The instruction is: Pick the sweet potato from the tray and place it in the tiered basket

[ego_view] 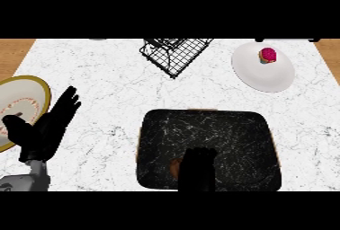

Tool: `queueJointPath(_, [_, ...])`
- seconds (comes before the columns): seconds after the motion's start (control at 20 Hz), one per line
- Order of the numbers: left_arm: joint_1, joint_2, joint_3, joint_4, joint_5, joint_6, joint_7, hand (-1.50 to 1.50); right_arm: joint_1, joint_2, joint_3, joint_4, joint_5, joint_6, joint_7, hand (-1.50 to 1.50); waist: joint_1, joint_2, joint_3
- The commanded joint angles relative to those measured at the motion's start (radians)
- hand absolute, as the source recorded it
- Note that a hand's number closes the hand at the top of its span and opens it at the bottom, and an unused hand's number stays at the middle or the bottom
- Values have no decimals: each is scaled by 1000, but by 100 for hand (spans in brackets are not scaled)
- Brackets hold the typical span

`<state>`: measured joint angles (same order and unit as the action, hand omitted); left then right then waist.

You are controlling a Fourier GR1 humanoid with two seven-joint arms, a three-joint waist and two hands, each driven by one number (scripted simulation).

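A black marbled tray lies on the counter at the lower middle. My right hand reaches over its near part, fingers bent down over the sweet potato, of which only a brown sliver shows at the hand's left side. Whether the fingers grip it is hidden. The black wire tiered basket stands at the back edge, middle. My left hand rests open at the left, fingers up, beside a plate.
A white plate at the back right carries a small pink-topped cake. A gold-rimmed plate sits at the left edge, partly behind my left hand. White marble counter lies between tray and basket.
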<state>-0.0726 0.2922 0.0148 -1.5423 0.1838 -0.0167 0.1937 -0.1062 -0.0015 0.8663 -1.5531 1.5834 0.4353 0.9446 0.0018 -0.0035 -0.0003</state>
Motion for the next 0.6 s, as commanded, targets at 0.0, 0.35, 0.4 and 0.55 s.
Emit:
queueJointPath(0.0, [-17, -11, 0, 26, -31, 12, -7, 0, 72, -46, 20, -53, 16, 114, 28, 150, -7, 2, 0])
queueJointPath(0.35, [-52, -3, 43, 65, -3, -20, 4, 0, -16, -11, 36, 100, 86, 77, -24, 150, -5, 5, 0])
queueJointPath(0.4, [8, -24, 6, -38, -13, -5, 36, 0, -62, -21, -13, 162, 88, 35, -51, 150, 3, 3, 0])
queueJointPath(0.55, [22, 2, 27, -84, 1, -5, 53, 0, -6, -88, -318, -17, -100, -41, -80, 150, -3, 3, 2])
